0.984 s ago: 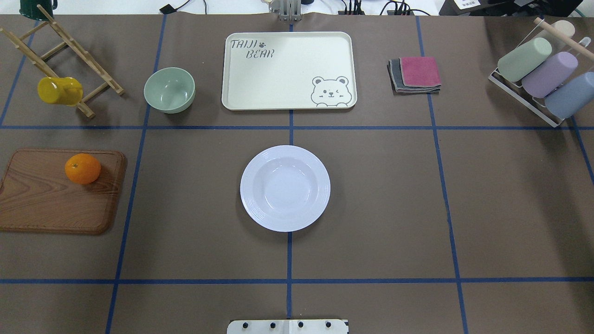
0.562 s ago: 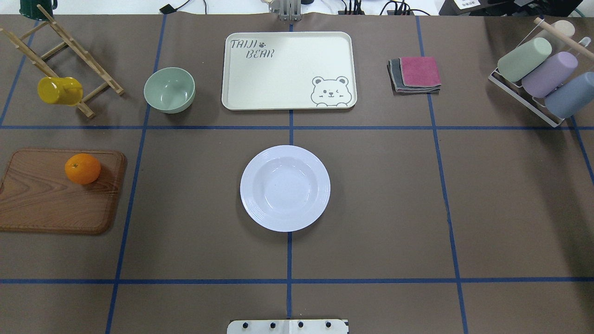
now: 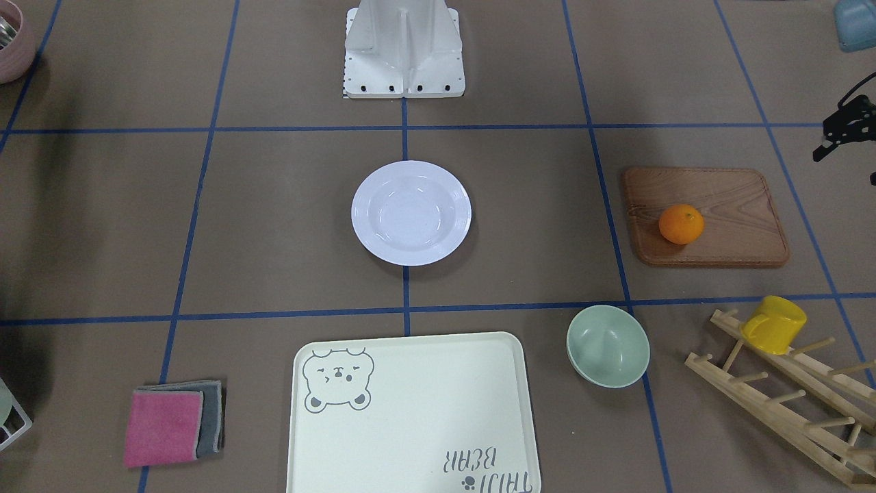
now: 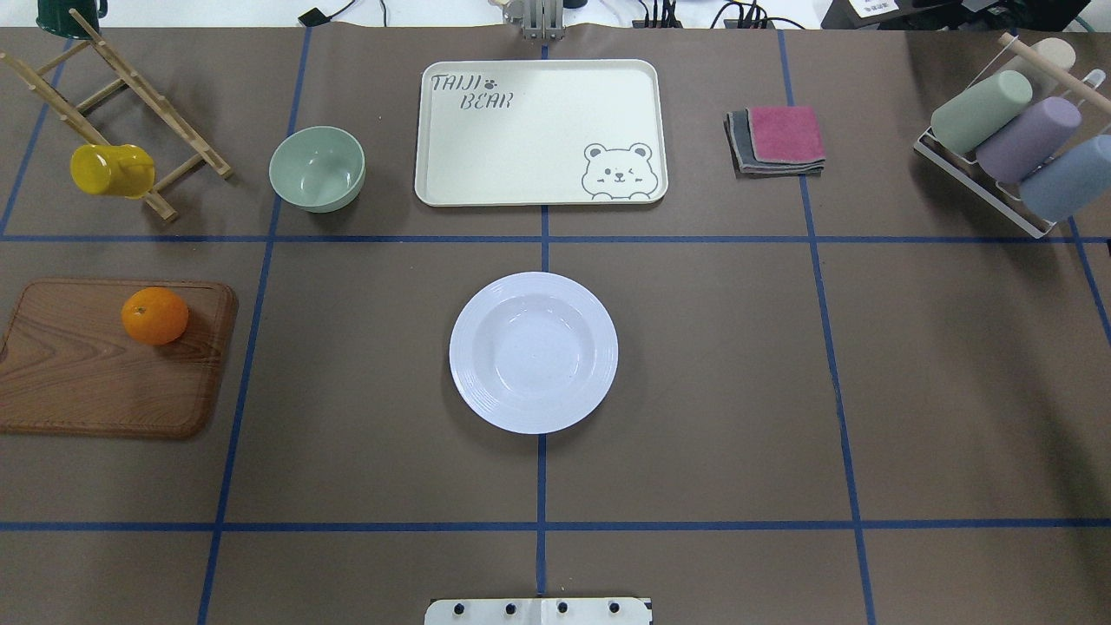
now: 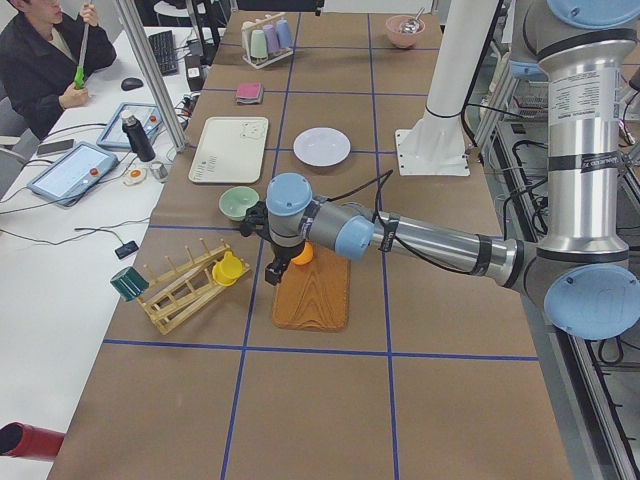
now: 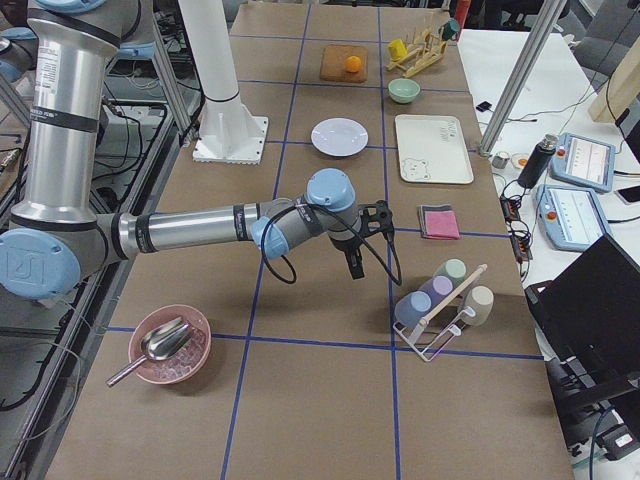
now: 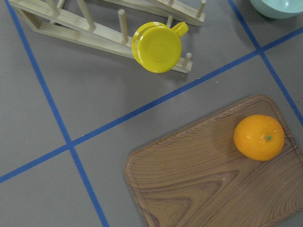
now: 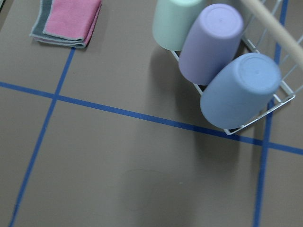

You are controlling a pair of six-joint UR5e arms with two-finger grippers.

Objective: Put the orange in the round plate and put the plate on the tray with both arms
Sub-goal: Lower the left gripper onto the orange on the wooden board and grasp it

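A small, bright round orange [image 4: 154,316] sits on a brown wooden board [image 4: 78,382], well off to the robot's left of the glossy white round plate [image 4: 473,382] and not yet in it. The black two-finger left gripper [image 5: 271,274] hangs above the table close by the board, near the orange but apart from it (that arm's wrist camera shows the fruit lying free toward the lower right of its view). Its fingers stand wide apart. The large cream rectangular tray [image 4: 538,130] with the grey bear drawing lies beyond the plate, on the side away from the robot, and a mint-green bowl [image 4: 317,167] stands just beside the tray. On the robot's right of the plate, well apart from it, the right gripper [image 6: 356,268] hangs above the table near a white wire rack [image 8: 284,90] of pastel cups [image 8: 210,42] and a folded pink cloth [image 8: 71,19]. It is wide open too.
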